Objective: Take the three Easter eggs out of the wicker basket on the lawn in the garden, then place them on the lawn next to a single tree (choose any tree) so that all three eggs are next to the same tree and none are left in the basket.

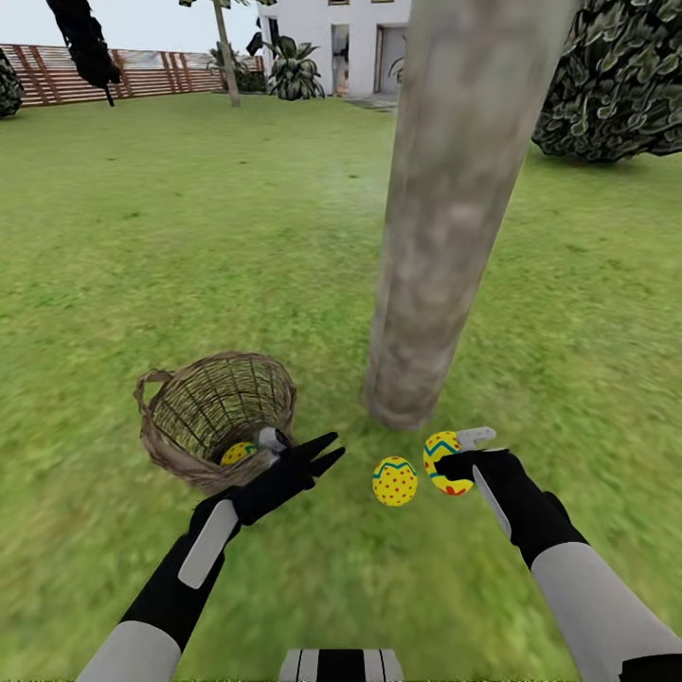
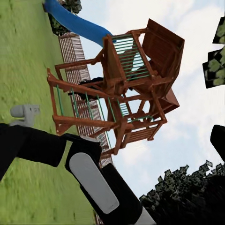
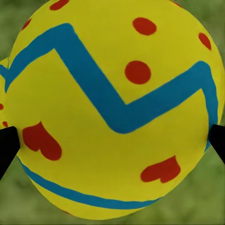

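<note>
A: Head view first: where are the Easter eggs relative to the tree (image 1: pixel 445 237)?

B: One egg (image 1: pixel 395 480) lies on the lawn (image 1: pixel 142 237) just in front of the trunk's foot. A second egg (image 1: pixel 442 461) is just beside it, also near the foot of the trunk, held by the right end effector (image 1: pixel 455 464). The third egg (image 1: pixel 239 453) is inside the wicker basket (image 1: pixel 213 417), which stands on the grass near the trunk, on the robot's left of it.

A: How is the right end effector set?

B: Closed around that second egg. In the right wrist view the egg (image 3: pixel 112 108) shows large, yellow with a blue zigzag and red marks, and a dark fingertip (image 3: pixel 7 147) presses at each side.

A: And the left end effector?

B: The left end effector (image 1: pixel 322 455) sits at the basket's near rim, on the side facing the trunk, its two dark fingers spread apart and holding nothing.

A: Beyond the tree?

B: A rounded dark bush (image 1: pixel 616 80) behind it to the right, a white house (image 1: pixel 341 43) farther back, and a brown slatted fence (image 1: pixel 142 74) along the far left. The left wrist view shows a wooden play tower (image 2: pixel 126 89) with a blue slide (image 2: pixel 77 23).
</note>
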### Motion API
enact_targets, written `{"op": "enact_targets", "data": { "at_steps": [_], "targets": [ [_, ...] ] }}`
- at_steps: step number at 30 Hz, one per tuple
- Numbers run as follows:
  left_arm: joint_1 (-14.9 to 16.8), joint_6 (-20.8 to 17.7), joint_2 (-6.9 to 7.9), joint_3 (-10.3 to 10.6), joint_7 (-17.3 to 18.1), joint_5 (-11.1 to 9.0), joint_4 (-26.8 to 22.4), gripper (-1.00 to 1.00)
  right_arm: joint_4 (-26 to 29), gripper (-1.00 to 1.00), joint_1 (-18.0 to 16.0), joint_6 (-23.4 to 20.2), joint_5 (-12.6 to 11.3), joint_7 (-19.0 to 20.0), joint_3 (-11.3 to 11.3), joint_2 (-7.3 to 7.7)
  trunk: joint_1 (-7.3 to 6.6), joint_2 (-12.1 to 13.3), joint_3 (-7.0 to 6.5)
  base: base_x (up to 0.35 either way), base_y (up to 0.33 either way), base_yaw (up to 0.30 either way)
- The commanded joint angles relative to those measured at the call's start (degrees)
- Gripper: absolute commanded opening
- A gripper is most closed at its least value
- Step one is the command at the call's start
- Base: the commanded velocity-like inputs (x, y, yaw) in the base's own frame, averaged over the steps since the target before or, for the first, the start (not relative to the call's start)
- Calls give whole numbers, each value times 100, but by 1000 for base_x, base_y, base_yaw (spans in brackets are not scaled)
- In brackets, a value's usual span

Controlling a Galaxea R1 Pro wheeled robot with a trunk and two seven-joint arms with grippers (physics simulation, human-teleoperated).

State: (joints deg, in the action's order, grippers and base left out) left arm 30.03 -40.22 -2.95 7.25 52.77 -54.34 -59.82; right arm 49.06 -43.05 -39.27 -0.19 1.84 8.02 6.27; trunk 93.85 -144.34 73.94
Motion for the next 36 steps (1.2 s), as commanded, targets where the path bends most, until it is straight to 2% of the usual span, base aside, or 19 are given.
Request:
{"op": "enact_targets", "data": {
  "at_steps": [1, 4, 5, 8, 19, 24, 27, 28, 30, 32, 34, 36],
  "targets": [
    [3, 43, -13, 112, -189, -40, -2, 100, 7, -100, -4, -28, 1, 10, 15, 6, 1, -3, 27, 0, 0, 0],
    [3, 268, -42, 441, -438, -42, 4, 100, 7, -100, -6, -28, 5, 10, 15, 12, 9, -7, 93, 0, 0, 0],
    [4, 368, -54, 484, -540, -45, 5, 100, 7, -100, -3, -27, 3, 10, 15, 13, 9, -7, 93, 0, 0, 0],
    [3, 477, -80, 516, -743, -50, -2, 100, 6, -100, -3, -28, 2, 10, 15, 14, 9, -7, 93, 0, 0, 0],
    [3, 550, -95, 522, -776, -42, 2, 100, 7, -100, -2, -13, 16, 10, 22, 5, 9, -7, 93, 175, -186, 0],
    [3, 637, -94, 522, -769, -47, -3, 100, -1, -100, 24, 317, 7, 10, 40, -3, 9, -7, 93, 78, -54, 0],
    [3, 651, -100, 526, -768, -47, -4, 100, -1, -100, 33, 339, 9, 10, 42, -3, 17, -11, 160, 2, -1, 0],
    [3, 653, -100, 552, -772, -48, -4, 100, -1, -100, 33, 344, 10, 10, 45, -3, 19, -13, 182, 0, 0, 0],
    [3, 655, -100, 787, -810, -43, -4, 100, -58, -100, 33, 386, 10, 10, 54, -10, 24, -15, 226, 0, 0, 0],
    [3, 657, -100, 870, -839, -42, -4, 100, -234, -100, 34, 600, 12, 10, 66, -64, 30, -18, 271, 0, 0, 0],
    [3, 656, -100, 887, -846, -42, -4, 100, -471, -100, 34, 891, 51, 10, 69, -243, 35, -21, 315, 0, 0, 0],
    [3, 656, -100, 891, -847, -42, -4, 100, -562, -100, 34, 1373, 35, 10, 68, -304, 40, -23, 359, 0, 0, 0]
  ]
}}
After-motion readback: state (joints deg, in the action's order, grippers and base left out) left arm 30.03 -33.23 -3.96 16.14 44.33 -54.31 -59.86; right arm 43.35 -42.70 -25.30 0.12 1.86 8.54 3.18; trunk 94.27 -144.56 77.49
